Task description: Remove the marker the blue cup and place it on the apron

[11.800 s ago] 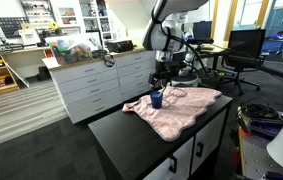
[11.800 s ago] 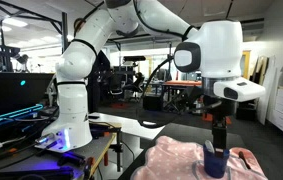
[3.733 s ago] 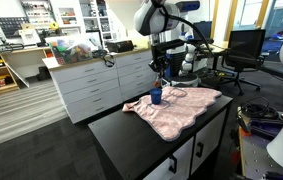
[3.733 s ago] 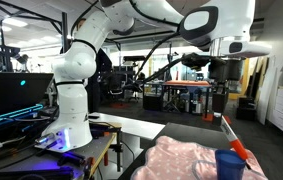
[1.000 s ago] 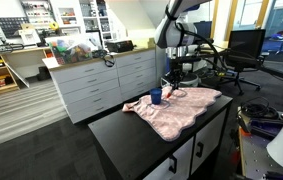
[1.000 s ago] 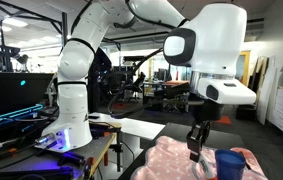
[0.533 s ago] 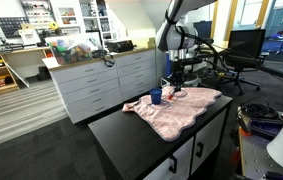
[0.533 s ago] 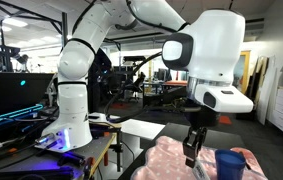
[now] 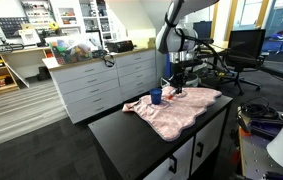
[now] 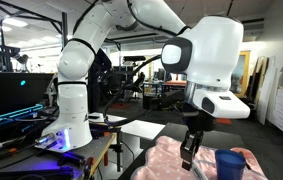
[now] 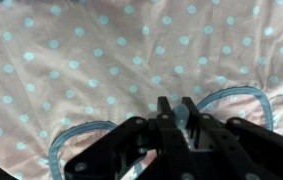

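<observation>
The white Franka arm [image 10: 216, 55] takes up most of the scene, bending down from overhead over a black-topped table [image 9: 131, 128]. A long white drawer unit [image 9: 101, 85] stands behind the table.

The apron [image 9: 186, 108] is spread rumpled over the far part of the table, pale pink with uneven edges. From the wrist camera its cloth [image 11: 81, 70] shows light blue dots and loops of blue edging.

The gripper [image 10: 187, 158] points straight down and hangs low over the apron [image 10: 171, 160]. From this distance I cannot tell whether it touches the fabric. In an exterior view the gripper [image 9: 176, 90] is just beside the blue cup [image 9: 156, 97], on the side toward the middle of the cloth and apart from the cup.

The cup stands upright on the apron near its edge. From the other side of the room the cup [image 10: 231, 165] is at the lower corner of the picture, with pink cloth around it.

In the wrist view the gripper [image 11: 177, 112] has its two black fingers drawn nearly together. They pinch a slim pale stick, the marker [image 11: 184, 118], seen end-on with a pale glint on it. It is held clear of the cup and above the dotted cloth.
</observation>
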You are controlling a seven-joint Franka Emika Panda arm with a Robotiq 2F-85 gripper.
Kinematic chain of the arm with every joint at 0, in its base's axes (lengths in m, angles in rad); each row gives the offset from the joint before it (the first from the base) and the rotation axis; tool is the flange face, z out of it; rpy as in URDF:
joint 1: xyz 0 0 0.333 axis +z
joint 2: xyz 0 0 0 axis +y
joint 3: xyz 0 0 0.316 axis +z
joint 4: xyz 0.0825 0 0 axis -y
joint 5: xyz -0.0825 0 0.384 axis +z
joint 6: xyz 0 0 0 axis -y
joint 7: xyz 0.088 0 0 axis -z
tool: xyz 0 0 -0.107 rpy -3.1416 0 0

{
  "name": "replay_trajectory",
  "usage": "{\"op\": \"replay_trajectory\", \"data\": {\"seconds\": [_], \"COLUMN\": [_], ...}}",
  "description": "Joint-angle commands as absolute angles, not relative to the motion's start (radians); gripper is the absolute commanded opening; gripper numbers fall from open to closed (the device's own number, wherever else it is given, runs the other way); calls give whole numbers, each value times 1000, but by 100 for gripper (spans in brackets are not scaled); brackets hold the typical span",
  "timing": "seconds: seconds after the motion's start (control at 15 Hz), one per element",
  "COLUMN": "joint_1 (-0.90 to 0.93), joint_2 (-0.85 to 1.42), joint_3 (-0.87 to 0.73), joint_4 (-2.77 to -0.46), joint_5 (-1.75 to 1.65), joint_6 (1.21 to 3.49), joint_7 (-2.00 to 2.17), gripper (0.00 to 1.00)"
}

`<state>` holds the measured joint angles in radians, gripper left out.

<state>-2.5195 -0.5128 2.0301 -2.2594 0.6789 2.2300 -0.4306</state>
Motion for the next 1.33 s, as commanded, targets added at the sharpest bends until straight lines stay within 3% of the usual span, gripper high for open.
{"op": "replay_trajectory", "data": {"seconds": [0.0, 0.13, 0.2, 0.33, 0.8, 0.93, 1.27], "joint_1": [-2549, -2554, -2556, -2563, -2583, -2585, -2588], "joint_2": [-532, -538, -542, -550, -567, -567, -566], "joint_3": [2061, 2070, 2074, 2084, 2101, 2102, 2100], "joint_4": [-2276, -2286, -2290, -2297, -2294, -2293, -2290], "joint_5": [693, 692, 690, 689, 688, 688, 687], "joint_6": [2254, 2257, 2257, 2255, 2249, 2249, 2249], "joint_7": [-473, -486, -488, -493, -490, -490, -488], "gripper": [8, 10, 42, 48, 94, 100, 100]}}
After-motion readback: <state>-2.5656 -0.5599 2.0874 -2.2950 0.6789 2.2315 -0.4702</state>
